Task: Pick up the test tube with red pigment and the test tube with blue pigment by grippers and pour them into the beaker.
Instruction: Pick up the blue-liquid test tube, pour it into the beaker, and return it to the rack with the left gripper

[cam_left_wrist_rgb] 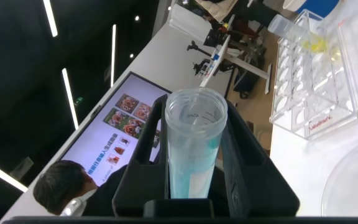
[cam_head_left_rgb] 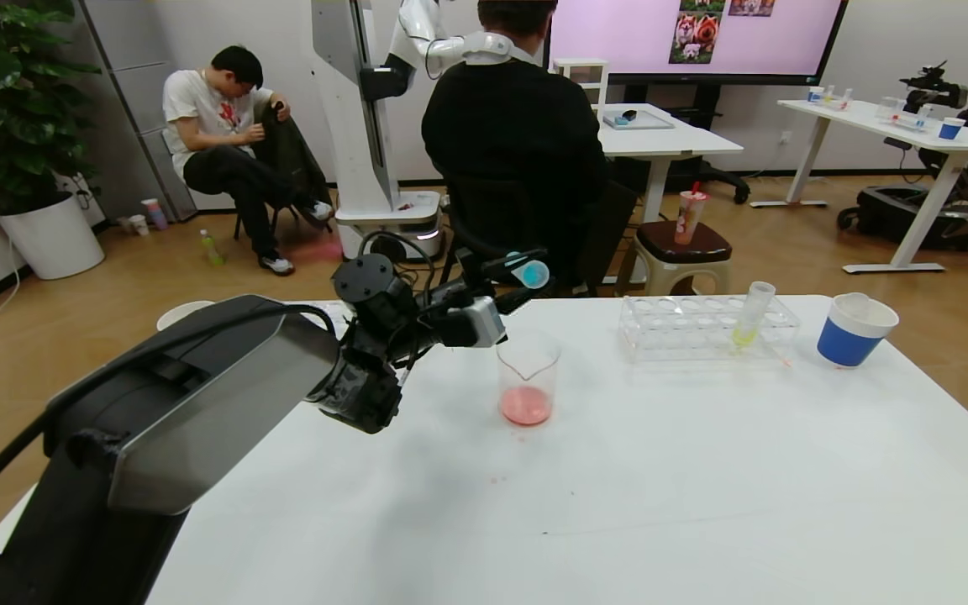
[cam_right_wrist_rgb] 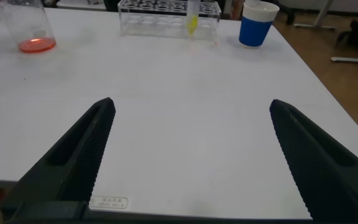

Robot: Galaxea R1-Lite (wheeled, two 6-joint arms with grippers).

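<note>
beaker [cam_head_left_rgb: 528, 374]: clear glass | table [cam_head_left_rgb: 618, 504]: matt white | rack [cam_head_left_rgb: 707, 328]: clear plastic

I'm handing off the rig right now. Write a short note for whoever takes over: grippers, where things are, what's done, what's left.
Left gripper: shut on the test tube with blue pigment, held tilted above and behind the beaker.
Right gripper: open, empty, low over the table.
Beaker: red liquid in the bottom, so the red appears poured.
Rack: holds only a yellow-green tube.
Left: pour the blue into the beaker.
</note>
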